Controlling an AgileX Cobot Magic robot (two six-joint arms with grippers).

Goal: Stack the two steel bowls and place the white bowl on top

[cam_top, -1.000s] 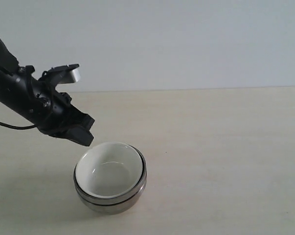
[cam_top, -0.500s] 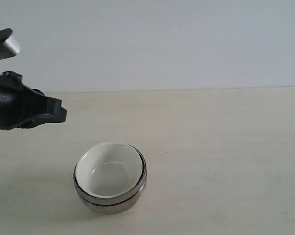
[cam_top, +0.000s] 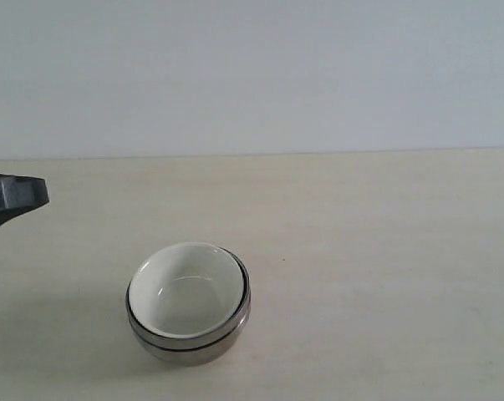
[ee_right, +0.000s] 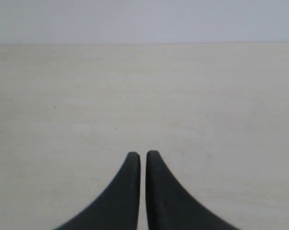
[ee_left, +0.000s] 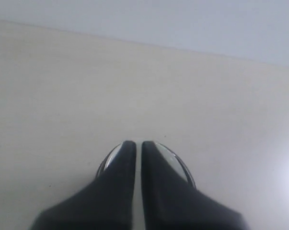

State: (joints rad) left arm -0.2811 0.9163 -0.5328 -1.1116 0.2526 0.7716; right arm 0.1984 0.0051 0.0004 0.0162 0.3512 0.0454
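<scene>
The white bowl [cam_top: 185, 288] sat nested in the steel bowls [cam_top: 195, 349], and the whole stack stood upright on the tabletop [cam_top: 385, 251], towards the near left part of it in the exterior view. The white rim rose just above the metal. Below it the shiny outer wall showed a dark line running round, which read as the rim of one steel bowl seated inside the other, though the inner one was mostly hidden. The left fingers [cam_top: 17, 192] showed only as a dark tip at the left edge of that view, above the tabletop and well apart from the stack, touching nothing. In the left wrist view the same fingers [ee_left: 126, 160] were clenched tip to tip with nothing between them, and a sliver of the stack's metal rim [ee_left: 183, 167] peeped out from behind them. The right fingers [ee_right: 132, 167] did not appear in the exterior view. In their own wrist view they were likewise pressed together and empty, with only bare tabletop ahead of them. Judged from how things lay, the stacking looked complete: both steel bowls together, the white one on top, nothing loose elsewhere on the tabletop. All that seemed to remain was for the arms to rest clear of the stack.
</scene>
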